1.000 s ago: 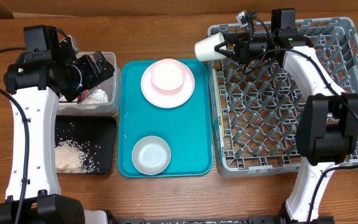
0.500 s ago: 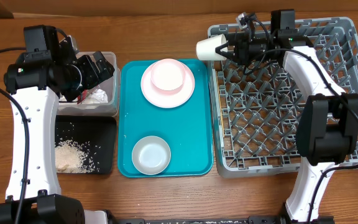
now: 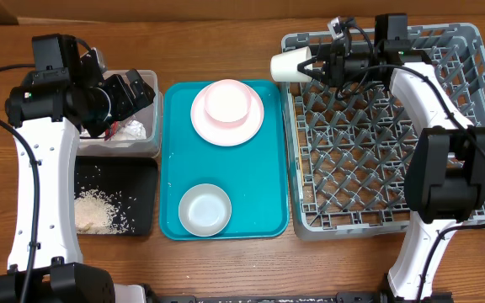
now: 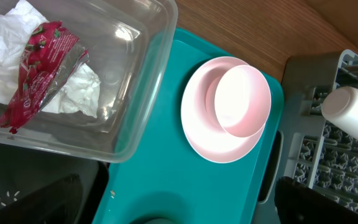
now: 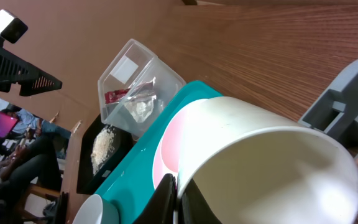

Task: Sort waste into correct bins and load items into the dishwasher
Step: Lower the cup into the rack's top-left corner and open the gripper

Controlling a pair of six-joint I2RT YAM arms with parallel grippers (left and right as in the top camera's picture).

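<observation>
Overhead view: The left gripper (image 3: 133, 91) is hovering over the clear tub (image 3: 118, 145) at the table's left side. From here I cannot tell how far apart its fingers are. Just below the tub, the black tray (image 3: 141, 172) is holding a heap of rice grains (image 3: 99, 210). In the middle, the teal tray (image 3: 263, 181) is carrying a pink bowl (image 3: 226, 101) sitting on a pink-white plate (image 3: 253, 118), and nearer the camera's bottom edge a whitish-grey bowl (image 3: 205, 209). On the right, the right gripper (image 3: 314, 64) is gripping the cream cup (image 3: 290, 66) on its side over the far left corner of the grey dish rack (image 3: 478, 126).

Left wrist view: The camera is looking down into the tub, where a red wrapper (image 4: 39, 68) is lying on top of a crumpled white napkin (image 4: 73, 93). Dark fingers are showing at the two bottom corners, spread wide, with nothing between them. The bowl on its plate is sitting beside the tub, and the cup is appearing at the right edge above the rack.

Right wrist view: The cup is filling the frame, its mouth towards the camera. The jaws are pinching the cup's wall at the rim, one finger inside and one outside. The tub, rice and teal tray are lying beyond.
</observation>
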